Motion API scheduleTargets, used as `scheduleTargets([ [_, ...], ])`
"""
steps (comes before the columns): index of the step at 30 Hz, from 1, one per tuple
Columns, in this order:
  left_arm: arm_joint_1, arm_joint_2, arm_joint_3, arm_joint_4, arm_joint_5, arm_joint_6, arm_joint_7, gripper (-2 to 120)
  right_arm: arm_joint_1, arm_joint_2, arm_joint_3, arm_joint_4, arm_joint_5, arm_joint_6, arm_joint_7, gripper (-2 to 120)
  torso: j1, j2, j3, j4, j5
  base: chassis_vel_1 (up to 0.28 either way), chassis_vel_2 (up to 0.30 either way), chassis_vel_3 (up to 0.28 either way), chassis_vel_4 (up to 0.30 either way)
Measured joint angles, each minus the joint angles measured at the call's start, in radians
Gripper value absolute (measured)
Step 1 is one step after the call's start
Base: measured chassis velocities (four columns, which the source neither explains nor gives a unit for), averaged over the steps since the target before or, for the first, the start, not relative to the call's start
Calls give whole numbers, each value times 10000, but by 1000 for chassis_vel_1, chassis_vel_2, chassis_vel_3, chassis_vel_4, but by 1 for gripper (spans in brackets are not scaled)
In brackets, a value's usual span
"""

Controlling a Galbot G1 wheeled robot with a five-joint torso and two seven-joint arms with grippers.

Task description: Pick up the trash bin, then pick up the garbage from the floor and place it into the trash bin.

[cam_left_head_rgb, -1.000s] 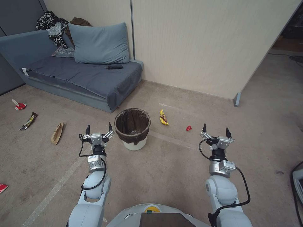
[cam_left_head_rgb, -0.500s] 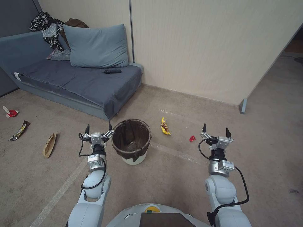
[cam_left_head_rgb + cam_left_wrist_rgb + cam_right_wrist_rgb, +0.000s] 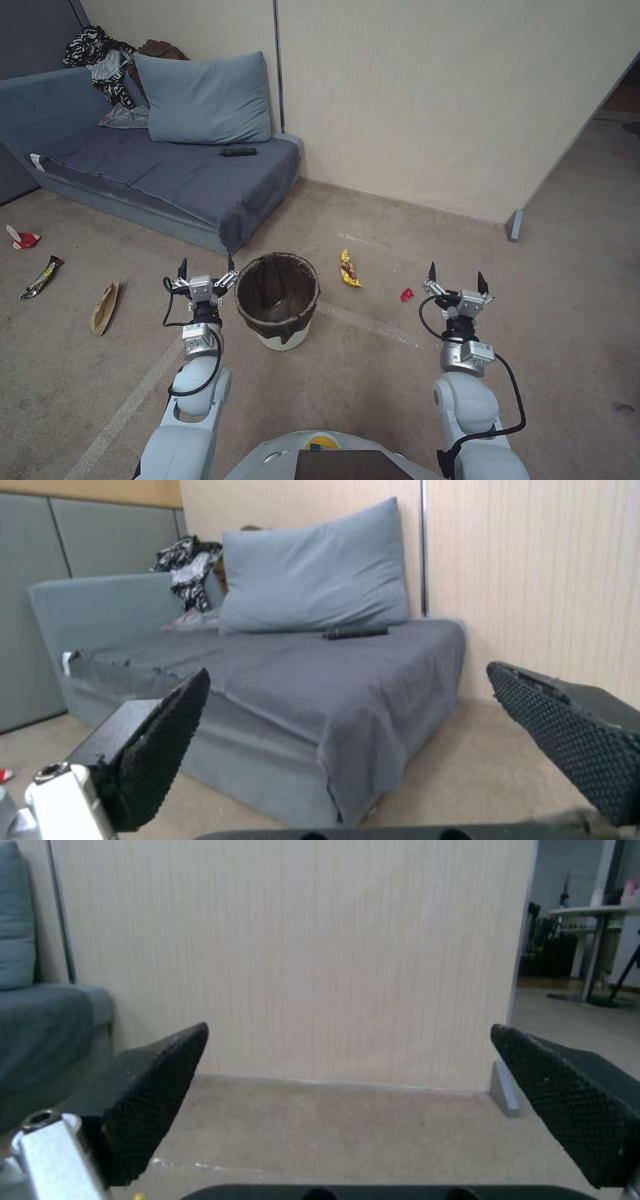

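The trash bin (image 3: 285, 339), a small white bucket lined with a dark bag, stands on the carpet floor (image 3: 373, 380) ahead of me. My left gripper (image 3: 207, 265) hovers open just left of its rim, not touching it. Farther right, my right gripper (image 3: 457, 273) is open and holds nothing. Garbage lies around: a yellow wrapper (image 3: 348, 268) and a red scrap (image 3: 406, 294) right of the bin, a brown paper bag (image 3: 105, 307), a dark wrapper (image 3: 41, 276) and a red-white piece (image 3: 21, 239) to the left. The left wrist view shows open fingers (image 3: 160, 740) facing the sofa (image 3: 320, 680).
A grey-blue sofa (image 3: 167, 173) with a pillow (image 3: 207, 97), clothes and a black remote (image 3: 238, 151) stands beyond the bin on the left. A beige partition wall (image 3: 433, 100) ends at a foot (image 3: 513, 225) on the right. Pale tape lines cross the carpet.
The whole head view shifted over the last second, so the camera moved closer to the bin. My left arm edged slightly left and up. Both grippers stay open.
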Motion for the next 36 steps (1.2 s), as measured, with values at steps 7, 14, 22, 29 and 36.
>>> scheduleTargets([
  [7, -746, 1382, 332, 127, -908, 604, -64, 100, 22, -146, -3, -183, 19, 29, 21, 100, 0, 0, 1, 0, -2, 0, 0, 0, 0],
  [14, -1730, 2911, 1238, 451, -2480, 1837, -254, 100, 82, -311, 9, -346, 69, 93, 23, 100, 0, -1, 1, 0, -2, 0, 0, 0, 0],
  [22, -2791, 3757, 2384, 686, -4347, 2864, -471, 100, 117, -399, 25, -459, 96, 121, 98, 100, 0, 0, 1, -3, 0, 0, 0, 0, 0],
  [29, -2978, 4189, 3087, 830, -5585, 3394, -673, 100, 245, -450, -72, -633, 102, 119, 149, 100, 0, 0, 1, 3, -1, 0, 0, 0, 0],
  [36, -3123, 4368, 3617, 832, -6724, 3969, -1025, 100, 322, -307, -156, -721, 39, 120, 217, 100, 0, 0, 1, 0, 0, 0, 0, 0, 0],
])
